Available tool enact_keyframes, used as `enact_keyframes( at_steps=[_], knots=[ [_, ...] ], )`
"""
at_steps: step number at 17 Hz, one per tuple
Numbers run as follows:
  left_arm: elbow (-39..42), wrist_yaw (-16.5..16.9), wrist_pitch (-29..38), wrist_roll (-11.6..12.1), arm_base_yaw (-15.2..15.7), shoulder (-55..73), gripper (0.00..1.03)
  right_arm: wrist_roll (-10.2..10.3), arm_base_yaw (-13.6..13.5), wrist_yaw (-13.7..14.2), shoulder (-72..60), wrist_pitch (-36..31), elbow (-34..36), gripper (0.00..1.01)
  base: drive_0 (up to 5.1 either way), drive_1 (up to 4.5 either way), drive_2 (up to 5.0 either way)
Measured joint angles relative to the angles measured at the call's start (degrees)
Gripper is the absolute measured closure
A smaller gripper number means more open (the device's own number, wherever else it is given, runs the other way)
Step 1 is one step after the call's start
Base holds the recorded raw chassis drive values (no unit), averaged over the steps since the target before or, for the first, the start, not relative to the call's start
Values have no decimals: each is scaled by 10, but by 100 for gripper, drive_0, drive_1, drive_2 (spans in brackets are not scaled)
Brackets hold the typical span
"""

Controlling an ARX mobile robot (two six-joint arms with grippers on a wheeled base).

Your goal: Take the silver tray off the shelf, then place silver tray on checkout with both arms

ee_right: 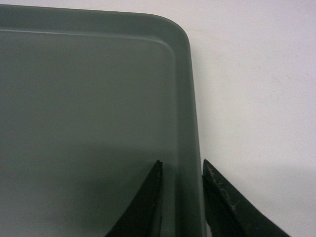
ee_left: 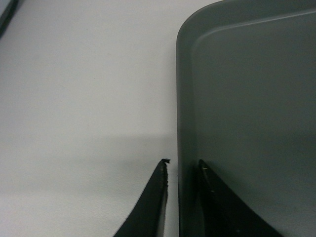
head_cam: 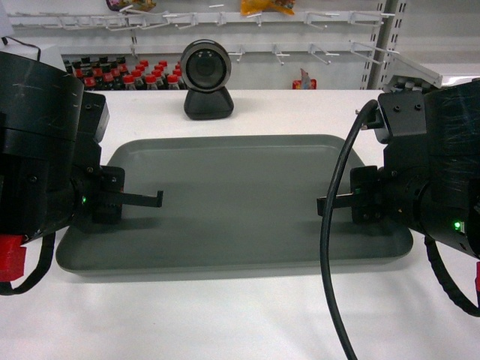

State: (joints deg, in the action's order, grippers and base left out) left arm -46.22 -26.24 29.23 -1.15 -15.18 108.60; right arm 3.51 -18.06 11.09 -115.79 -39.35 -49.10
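Observation:
The silver tray (head_cam: 240,187) lies flat on the white checkout (head_cam: 240,315), its long sides running left to right. My left gripper (head_cam: 154,199) is at the tray's left end. In the left wrist view that gripper (ee_left: 182,162) straddles the tray's rim (ee_left: 185,98), and a white strip shows between the outer finger (ee_left: 155,197) and the rim. My right gripper (head_cam: 326,204) is at the right end. In the right wrist view it (ee_right: 181,162) straddles the tray's rim (ee_right: 190,98) the same way, slightly open. The shelf the tray came from is out of view.
A round black camera (head_cam: 206,79) stands on the table just behind the tray. Beyond the far edge, store shelving holds red-capped bottles (head_cam: 127,79) and empty peg hooks (head_cam: 330,49). A thick black cable (head_cam: 334,247) hangs in front of the right arm.

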Motion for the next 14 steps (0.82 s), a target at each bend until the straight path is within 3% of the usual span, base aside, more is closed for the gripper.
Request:
enact_keyframes(
  at_steps=[2,4,6,7,9,11,13,14],
  knots=[
    [13,4,38,24,-8,-9,55,-31,-8,9,0,-31,13,47,0,0,0],
    [16,2,48,57,-21,-20,35,-51,-19,15,2,-39,16,27,0,0,0],
    [17,9,46,80,-31,-20,13,-60,-25,15,4,-40,16,7,0,0,0],
    [18,12,40,86,-30,-21,3,-60,-26,14,5,-40,16,2,0,0,0],
    [19,14,35,85,-24,-25,5,-60,-25,13,6,-40,16,3,0,0,0],
    [19,35,20,58,-11,-50,5,-59,-17,8,18,-34,18,3,0,0,0],
    [19,62,7,15,4,-85,5,-52,-9,8,45,-41,19,3,0,0,0],
    [20,88,2,-21,15,-120,5,-32,-1,-6,74,-27,19,3,0,0,0]
  ],
)
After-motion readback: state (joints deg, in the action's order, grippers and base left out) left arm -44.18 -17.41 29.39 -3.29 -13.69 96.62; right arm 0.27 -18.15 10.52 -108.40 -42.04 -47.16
